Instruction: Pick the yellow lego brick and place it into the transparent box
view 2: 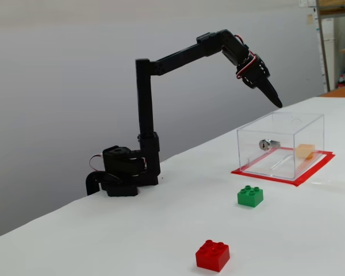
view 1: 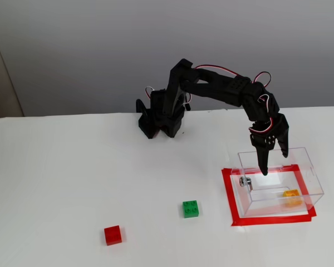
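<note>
The placing looks done: the yellow lego brick (view 1: pixel 291 194) lies on the floor of the transparent box (view 1: pixel 309 167), toward the box's right end at the lower right of a fixed view, and shows as a pale orange block through the clear wall (view 2: pixel 304 151) in the other. What seems left is only for the arm to draw away.

The gripper (view 1: pixel 273 163) hangs above the box's open top in the upper right of the other fixed view (view 2: pixel 275 102), fingers spread a little, holding nothing — well clear of the brick.

The brick is squarish, so it has no clear long axis; through the plastic its stud side cannot be made out. The box runs left to right inside a red tape outline (view 1: pixel 229 192), its metal knob (view 1: pixel 245 181) on the left wall.
</note>
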Robot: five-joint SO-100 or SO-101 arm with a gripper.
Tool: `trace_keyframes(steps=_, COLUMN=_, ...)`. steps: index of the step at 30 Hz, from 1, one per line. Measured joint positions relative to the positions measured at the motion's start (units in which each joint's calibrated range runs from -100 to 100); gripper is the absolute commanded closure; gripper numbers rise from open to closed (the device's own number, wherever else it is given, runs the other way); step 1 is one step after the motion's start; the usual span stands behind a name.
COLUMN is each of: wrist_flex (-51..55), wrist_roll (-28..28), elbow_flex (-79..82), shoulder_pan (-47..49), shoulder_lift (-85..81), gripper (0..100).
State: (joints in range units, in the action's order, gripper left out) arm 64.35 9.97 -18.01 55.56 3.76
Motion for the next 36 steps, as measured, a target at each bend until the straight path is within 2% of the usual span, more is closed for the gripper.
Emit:
trace_keyframes(steps=12, wrist_flex=0.1, wrist_roll=-0.2, elbow_flex=0.0, shoulder_pan=-1.6, shoulder_lift=0.0, gripper=68)
trace_keyframes(steps=18, wrist_flex=0.1, wrist_roll=-1.9, elbow_flex=0.0, shoulder_pan=-5.1, shoulder_lift=-0.6, gripper=82)
trace_keyframes(steps=28, wrist_flex=0.1, wrist_roll=-2.7, elbow_flex=9.4, shoulder_pan=-15.2, shoulder_lift=-11.2, gripper=84)
trace_keyframes(steps=32, wrist_flex=0.1, wrist_roll=-3.0, elbow_flex=16.9, shoulder_pan=-20.7, shoulder_lift=-18.2, gripper=94)
trace_keyframes(steps=36, wrist_flex=0.1, wrist_roll=-4.5, elbow_flex=23.9, shoulder_pan=-26.9, shoulder_lift=-25.5, gripper=97)
